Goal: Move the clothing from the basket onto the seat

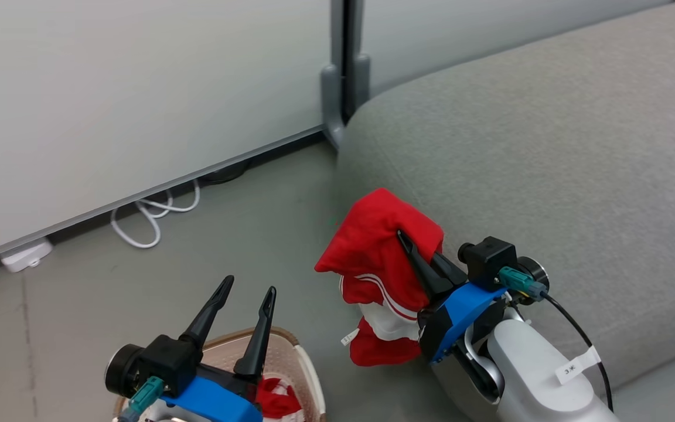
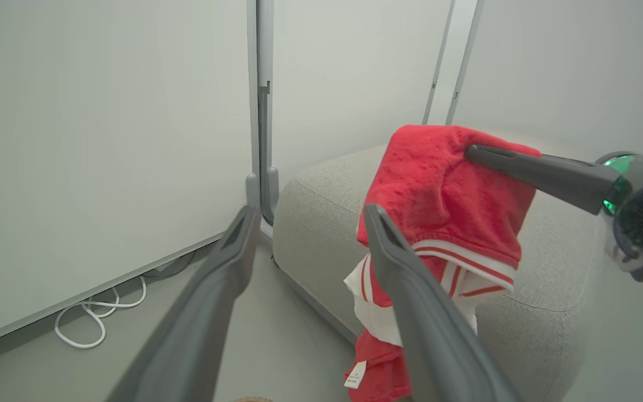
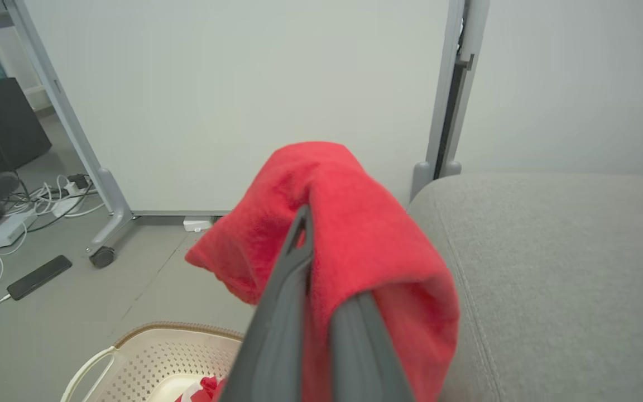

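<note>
My right claw (image 1: 411,249) is pinched tight on one red piece of clothing (image 1: 375,246). The cloth drapes over my two dark fingers (image 1: 418,265) like a little tent, and its white stripes and white lining hang down below. It is up in the air. It hangs right by the front edge of the big grey seat (image 1: 548,146), near the seat's corner, with the floor (image 1: 109,281) under its low end. I think it isn't resting on the seat yet. No part of it looks laid down.

My left claw (image 1: 250,285) is wide open and holds nothing. It sits above the basket (image 1: 309,366), with its fingers pointing up and away.

Down in the basket lies the other red piece (image 1: 276,398), red with a bit of white. My left arm (image 1: 208,401) covers part of it, so I cannot tell how it is folded.

So how far along am I? About the middle of the job, I guess. One piece is out of the basket and almost at the seat. Nothing lies on the seat so far. What's left is to bring this piece over the grey cushion and let go. Then I fetch the second piece from the basket and put it on the seat too.
</note>
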